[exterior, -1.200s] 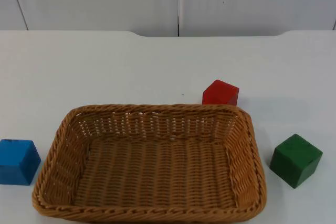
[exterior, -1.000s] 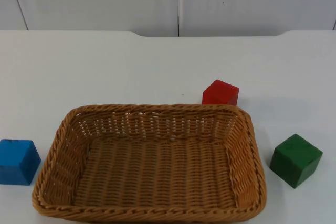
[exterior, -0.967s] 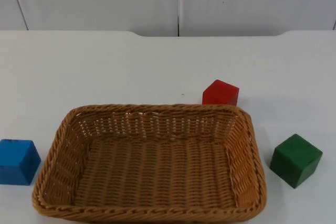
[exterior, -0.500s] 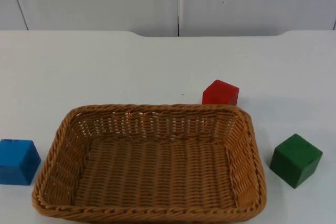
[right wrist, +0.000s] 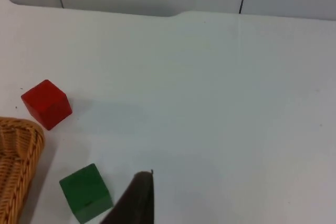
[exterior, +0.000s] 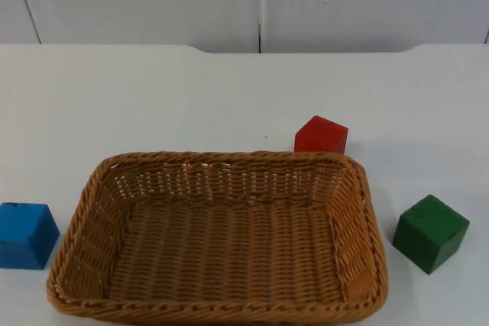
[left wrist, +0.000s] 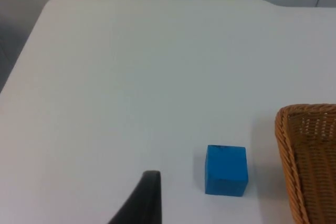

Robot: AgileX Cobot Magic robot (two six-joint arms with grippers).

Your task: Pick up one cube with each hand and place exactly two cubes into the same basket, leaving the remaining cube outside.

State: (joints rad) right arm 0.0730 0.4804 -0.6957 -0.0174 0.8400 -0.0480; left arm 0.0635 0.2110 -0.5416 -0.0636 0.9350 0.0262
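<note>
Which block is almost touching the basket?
The red block. It sits right behind the basket's far corner, while the blue block and green block stand clear of its sides.

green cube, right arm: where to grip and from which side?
Judging from the top view, take the green cube from straight above, fingers on two opposite side faces. It sits flat on the white table, turned corner-on, so the wrist likely needs to rotate to square up with the faces. It stands apart from the basket, with open table around it, so either pair of faces looks reachable.
</note>
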